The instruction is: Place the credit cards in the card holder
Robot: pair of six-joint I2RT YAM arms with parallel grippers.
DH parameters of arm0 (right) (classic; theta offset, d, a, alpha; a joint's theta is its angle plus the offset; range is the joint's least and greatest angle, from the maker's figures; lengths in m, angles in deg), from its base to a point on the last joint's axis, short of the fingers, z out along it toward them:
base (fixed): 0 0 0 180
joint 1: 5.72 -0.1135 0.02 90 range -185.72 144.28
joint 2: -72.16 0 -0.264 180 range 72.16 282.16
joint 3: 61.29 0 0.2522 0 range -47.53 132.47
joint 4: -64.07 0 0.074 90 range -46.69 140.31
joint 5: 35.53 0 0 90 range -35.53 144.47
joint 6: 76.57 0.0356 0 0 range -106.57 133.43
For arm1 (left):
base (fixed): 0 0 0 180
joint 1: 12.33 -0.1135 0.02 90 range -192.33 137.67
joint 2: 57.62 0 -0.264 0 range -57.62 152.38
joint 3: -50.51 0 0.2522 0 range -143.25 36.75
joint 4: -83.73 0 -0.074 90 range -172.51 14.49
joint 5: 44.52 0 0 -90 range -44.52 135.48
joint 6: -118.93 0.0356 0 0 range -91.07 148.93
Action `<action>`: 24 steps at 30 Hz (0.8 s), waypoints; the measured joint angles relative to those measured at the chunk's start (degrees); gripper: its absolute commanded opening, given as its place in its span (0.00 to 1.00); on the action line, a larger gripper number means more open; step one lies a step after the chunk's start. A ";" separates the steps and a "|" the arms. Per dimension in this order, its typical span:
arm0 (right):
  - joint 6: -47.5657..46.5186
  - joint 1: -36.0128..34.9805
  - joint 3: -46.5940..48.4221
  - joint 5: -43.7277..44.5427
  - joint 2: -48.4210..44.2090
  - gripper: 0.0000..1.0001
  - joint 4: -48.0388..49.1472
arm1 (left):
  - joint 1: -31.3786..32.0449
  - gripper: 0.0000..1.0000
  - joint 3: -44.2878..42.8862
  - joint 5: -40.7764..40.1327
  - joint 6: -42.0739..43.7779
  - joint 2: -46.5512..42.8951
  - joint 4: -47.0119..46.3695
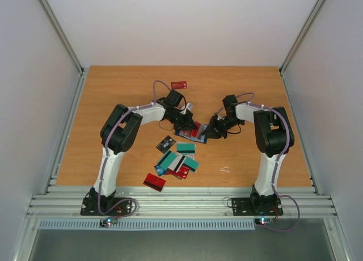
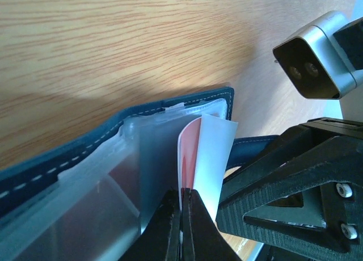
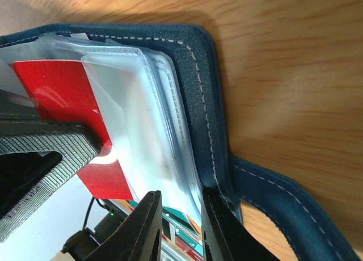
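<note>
Top view: the card holder lies open at the middle of the bench with both arms bent in over it. The left pincer is at its 10 o'clock side and the right pincer at its 3 o'clock side.

Left wrist view: the left pincer is fully closed, its tips pinching the lower edge of a red card that is red on one face and pale on the other. The card stands on edge against the clear sleeves. The navy cover with its white stitching runs off toward 9 o'clock.

Right wrist view: the right pincer is only a little apart, one finger on each side of the sleeve stack and the stitched cover edge — part open at the card holder, not clamped on it. The red card lies at 9 o'clock of the sleeves, its right part under a clear leaf. Cannot tell whether it sits inside a pocket.

Rest of the set, top view:
- loose cards, teal, white and red, overlapping at 6–7 o'clock of the holder
- dark card just beside that cluster, at its 11 o'clock
- second red card near the bench's front edge
- far red card alone at 12 o'clock, well apart
</note>
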 measured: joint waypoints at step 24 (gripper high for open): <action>0.11 0.04 0.00 -0.79 0.20 0.21 1.95 | 2.38 0.38 -2.29 -7.74 3.02 -1.64 7.96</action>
